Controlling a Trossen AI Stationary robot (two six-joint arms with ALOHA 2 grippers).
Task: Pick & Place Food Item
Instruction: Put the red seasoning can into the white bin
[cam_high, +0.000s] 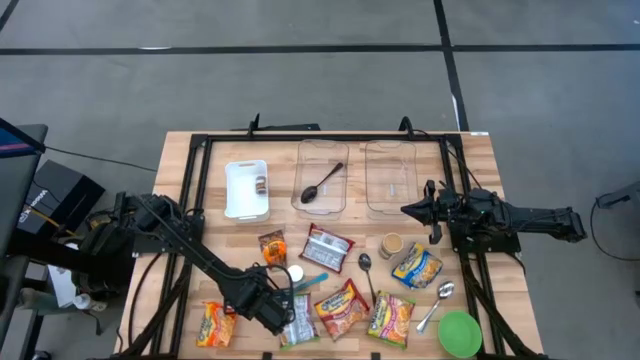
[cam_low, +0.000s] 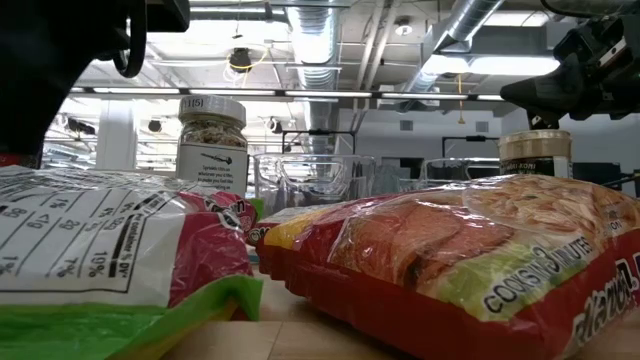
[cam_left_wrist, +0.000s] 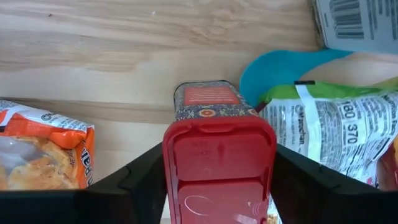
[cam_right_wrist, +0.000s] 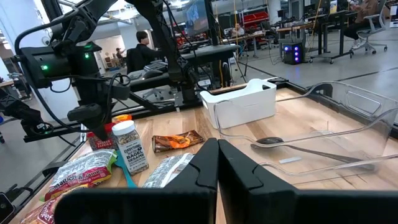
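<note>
A small spice container (cam_left_wrist: 217, 155) with a red lid and a patterned body stands upright on the wooden table near its front edge. It has an orange snack packet (cam_left_wrist: 43, 152) on one side and a green-and-white packet (cam_left_wrist: 336, 134) on the other. My left gripper (cam_high: 270, 298) points straight down over it, its two fingers closed on the red lid. In the right wrist view the container (cam_right_wrist: 101, 140) shows as a red shape beneath that gripper. My right gripper (cam_high: 408, 210) waits shut and level at the table's right, touching nothing. My left gripper pinches the container's red lid (cam_left_wrist: 177, 162) between its two fingers, one finger (cam_left_wrist: 140, 183) on each of two opposite sides. The fingers come from above, pointing down along the upright container. Its base is on the table.
A white-lidded seasoning jar (cam_right_wrist: 129, 147) and a teal spoon (cam_left_wrist: 280, 68) lie close to the container. Noodle packets (cam_high: 342, 308) crowd the front. At the back are a white tray (cam_high: 247, 188) and two clear bins (cam_high: 323, 175), one holding a black spoon. A green bowl (cam_high: 459, 333) sits front right.
</note>
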